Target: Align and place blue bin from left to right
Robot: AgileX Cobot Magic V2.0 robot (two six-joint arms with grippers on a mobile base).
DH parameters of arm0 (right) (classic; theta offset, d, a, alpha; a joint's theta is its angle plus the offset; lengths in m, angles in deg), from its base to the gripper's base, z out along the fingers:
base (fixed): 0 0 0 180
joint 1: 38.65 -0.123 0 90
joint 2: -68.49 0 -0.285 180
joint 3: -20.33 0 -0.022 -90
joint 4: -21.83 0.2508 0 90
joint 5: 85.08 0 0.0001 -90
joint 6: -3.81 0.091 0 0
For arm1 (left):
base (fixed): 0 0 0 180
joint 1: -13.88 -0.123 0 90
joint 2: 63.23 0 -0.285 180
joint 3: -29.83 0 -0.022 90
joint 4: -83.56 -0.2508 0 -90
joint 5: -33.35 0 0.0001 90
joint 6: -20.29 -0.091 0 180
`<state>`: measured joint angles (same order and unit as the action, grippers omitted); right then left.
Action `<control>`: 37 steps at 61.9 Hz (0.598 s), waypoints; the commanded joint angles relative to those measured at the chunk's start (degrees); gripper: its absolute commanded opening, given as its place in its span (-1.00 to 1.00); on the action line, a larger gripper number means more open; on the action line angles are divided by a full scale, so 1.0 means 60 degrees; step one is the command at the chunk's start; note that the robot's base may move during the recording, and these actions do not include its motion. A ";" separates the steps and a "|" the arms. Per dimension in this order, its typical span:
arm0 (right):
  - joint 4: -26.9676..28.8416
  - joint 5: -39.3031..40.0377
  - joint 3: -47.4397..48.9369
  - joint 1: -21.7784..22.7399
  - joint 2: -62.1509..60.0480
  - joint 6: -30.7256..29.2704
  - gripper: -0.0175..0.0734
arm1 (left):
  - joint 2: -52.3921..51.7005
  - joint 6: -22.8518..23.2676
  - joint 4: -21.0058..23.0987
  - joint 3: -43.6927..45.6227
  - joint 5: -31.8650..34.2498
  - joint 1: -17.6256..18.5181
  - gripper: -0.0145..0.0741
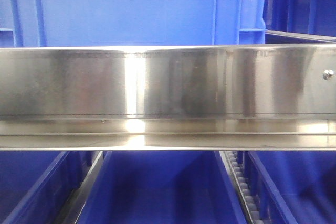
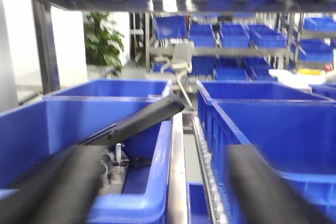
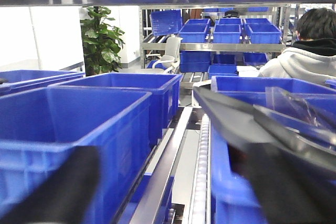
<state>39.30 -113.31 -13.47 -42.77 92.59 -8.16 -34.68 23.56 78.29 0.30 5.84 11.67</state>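
Exterior front-facing view: the blue bin (image 1: 131, 9) stands on the upper level, directly behind the steel beam (image 1: 168, 85). Its broad wall runs parallel to the beam, from the left frame edge to right of centre. A darker crate (image 1: 302, 3) stands just beside its right wall, so room on that side is judged tight. Neither gripper shows here, and it cannot be told whether any bin in the wrist views is the same one.

Left gripper (image 2: 210, 124): jaws wide apart, nothing held, one finger (image 2: 147, 118) reaching over a royal-blue bin (image 2: 31, 135).

Right gripper (image 3: 139, 121): jaws wide apart, empty, over a roller track (image 3: 202, 182).

Judgement: the bin lies left of centre, favouring the left arm.
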 commanded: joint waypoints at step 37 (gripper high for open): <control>0.0275 -0.2388 0.5302 -0.2197 0.5888 -0.0201 0.62 | 0.6248 -0.0226 0.0022 0.6026 -0.3781 0.3848 0.68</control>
<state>40.81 -125.11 13.13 -54.55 122.88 -8.68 -2.17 22.36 78.29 30.92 -12.79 33.36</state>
